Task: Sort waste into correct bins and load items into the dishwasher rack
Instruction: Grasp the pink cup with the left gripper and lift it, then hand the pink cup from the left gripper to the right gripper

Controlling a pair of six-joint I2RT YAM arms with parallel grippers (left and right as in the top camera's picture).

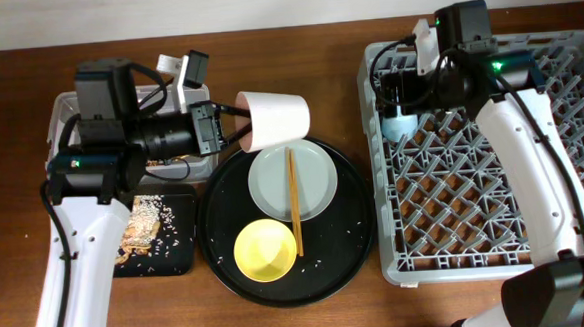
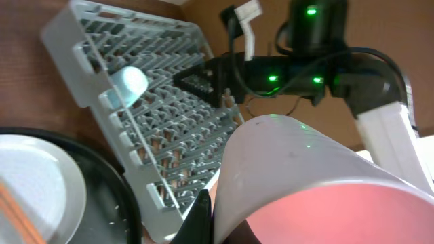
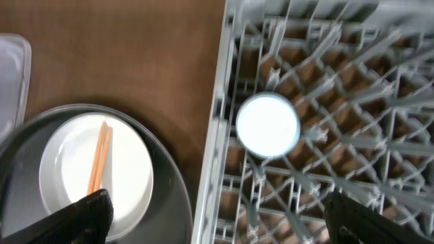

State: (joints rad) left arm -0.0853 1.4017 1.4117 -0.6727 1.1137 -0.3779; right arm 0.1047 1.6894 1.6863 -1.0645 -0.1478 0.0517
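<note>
L gripper [image 1: 228, 127] is clamped on the rim of the pink cup [image 1: 275, 119]. The cup is held on its side, mouth toward the wrist, above the far edge of the round black tray [image 1: 351, 230]. Below & nearer than the cup is the plate [image 1: 313, 177] w/ two chopsticks [image 1: 293, 198] across it, then the yellow bowl [image 1: 266, 250]. Clear tub [image 1: 64, 110] lies under the L arm, w/ the shallow black tray [image 1: 182, 254] of scraps [image 1: 140, 227] & rice beside it. R gripper [image 3: 215, 202] is spread wide over the rack [image 1: 495, 213]. Its fingers sit well either side of the blue cup [image 3: 268, 125], which is upside down right below.
</note>
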